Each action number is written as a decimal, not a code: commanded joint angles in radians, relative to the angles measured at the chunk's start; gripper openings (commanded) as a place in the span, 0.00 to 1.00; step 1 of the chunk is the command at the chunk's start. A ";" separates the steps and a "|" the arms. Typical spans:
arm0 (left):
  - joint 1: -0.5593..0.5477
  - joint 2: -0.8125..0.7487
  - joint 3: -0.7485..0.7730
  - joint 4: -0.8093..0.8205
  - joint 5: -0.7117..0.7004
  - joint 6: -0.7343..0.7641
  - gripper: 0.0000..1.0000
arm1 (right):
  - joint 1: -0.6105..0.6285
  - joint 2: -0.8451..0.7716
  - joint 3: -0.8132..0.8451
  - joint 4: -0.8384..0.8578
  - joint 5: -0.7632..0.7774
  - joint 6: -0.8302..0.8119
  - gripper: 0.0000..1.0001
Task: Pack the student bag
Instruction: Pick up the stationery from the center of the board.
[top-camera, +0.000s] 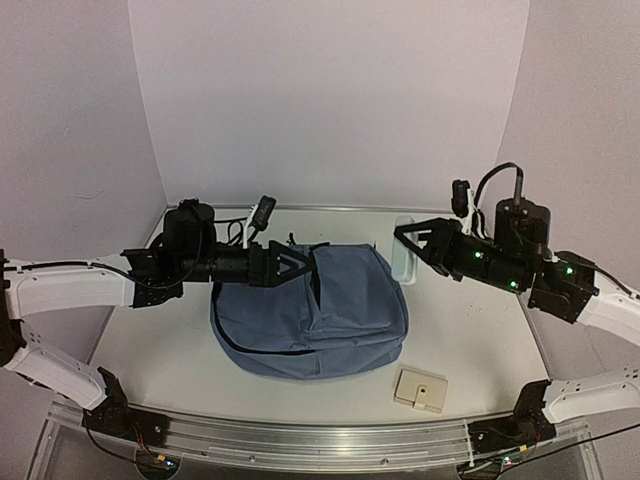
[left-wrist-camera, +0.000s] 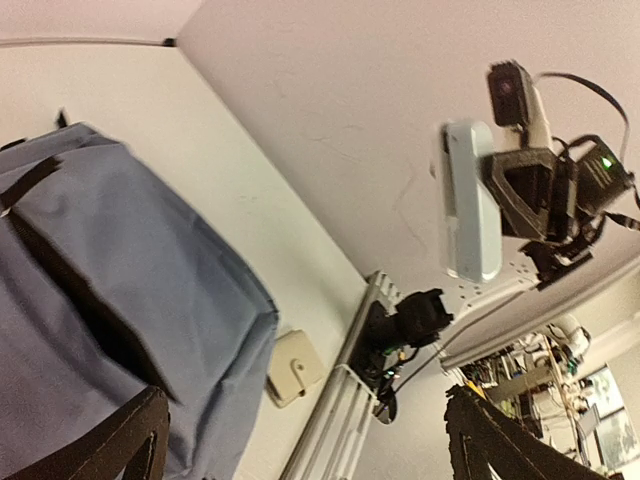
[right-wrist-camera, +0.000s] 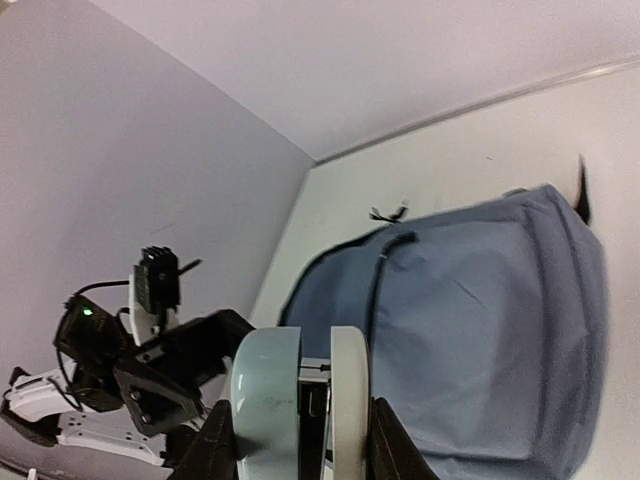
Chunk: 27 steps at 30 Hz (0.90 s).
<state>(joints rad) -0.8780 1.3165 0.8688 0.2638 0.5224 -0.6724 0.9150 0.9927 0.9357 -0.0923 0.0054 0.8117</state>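
The student bag (top-camera: 330, 320) lies flat, pocket side up, long axis left to right; the left gripper (top-camera: 300, 265) gapes wide above it; the right gripper (top-camera: 410, 250) clamps a pale blue case (left-wrist-camera: 470, 200).

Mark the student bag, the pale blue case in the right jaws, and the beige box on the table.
student bag (top-camera: 345, 315): top external view, mid-body on the blue fabric.
pale blue case (left-wrist-camera: 470, 205): left wrist view, middle of its long side.
beige box (top-camera: 421, 391): top external view, on its top face.
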 joint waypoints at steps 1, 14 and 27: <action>-0.049 0.064 0.087 0.237 0.180 -0.026 0.97 | 0.011 0.110 0.053 0.400 -0.143 -0.065 0.00; -0.061 0.173 0.134 0.476 0.250 -0.129 0.93 | 0.071 0.263 0.079 0.687 -0.366 -0.037 0.00; -0.059 0.222 0.132 0.664 0.279 -0.244 0.69 | 0.080 0.286 0.057 0.694 -0.387 -0.047 0.00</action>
<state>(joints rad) -0.9436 1.5269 0.9627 0.8300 0.8139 -0.8700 0.9779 1.2713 0.9779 0.5190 -0.3353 0.7631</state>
